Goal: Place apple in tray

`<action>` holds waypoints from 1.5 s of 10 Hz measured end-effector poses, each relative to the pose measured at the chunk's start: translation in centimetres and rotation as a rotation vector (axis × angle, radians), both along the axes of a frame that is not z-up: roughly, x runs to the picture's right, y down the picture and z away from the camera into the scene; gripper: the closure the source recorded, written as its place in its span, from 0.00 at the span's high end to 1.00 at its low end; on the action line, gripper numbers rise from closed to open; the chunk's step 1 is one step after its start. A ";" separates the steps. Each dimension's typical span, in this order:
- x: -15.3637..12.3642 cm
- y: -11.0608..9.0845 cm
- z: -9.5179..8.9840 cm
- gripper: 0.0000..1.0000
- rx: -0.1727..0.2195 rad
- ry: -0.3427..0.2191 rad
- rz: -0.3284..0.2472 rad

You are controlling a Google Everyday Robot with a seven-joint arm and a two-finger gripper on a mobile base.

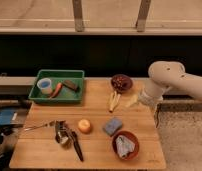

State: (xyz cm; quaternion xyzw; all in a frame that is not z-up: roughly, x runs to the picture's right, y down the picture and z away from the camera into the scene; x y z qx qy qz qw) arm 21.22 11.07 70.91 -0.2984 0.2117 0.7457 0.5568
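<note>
Your tool (pixel 143 98) at table (pixel 94 152) right edge, state can't tell; you may clip pale yellow banana (pixel 113 100) reaching small round yellow-orange apple (pixel 84 125).

The gripper (pixel 140 98), at the table's (pixel 94 152) right edge, sits half hidden beneath the arm (pixel 166 77). The arm is cut off rightward.

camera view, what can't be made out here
- Gripper, at the right edge of the table beside the banana: outline merges with the pale wood.
- Arm: cut off by the camera view's right edge.
- Dark item in the tray: too small to name.
- Back bowl: contents too small to identify.
</note>
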 end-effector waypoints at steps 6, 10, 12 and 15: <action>-2.3 -0.5 -0.5 0.80 0.032 -0.057 -0.095; -11.6 -2.5 1.0 0.80 0.050 -0.180 -0.254; -16.5 -3.1 1.6 0.80 0.051 -0.242 -0.317; -17.0 -3.1 1.6 0.80 0.048 -0.247 -0.326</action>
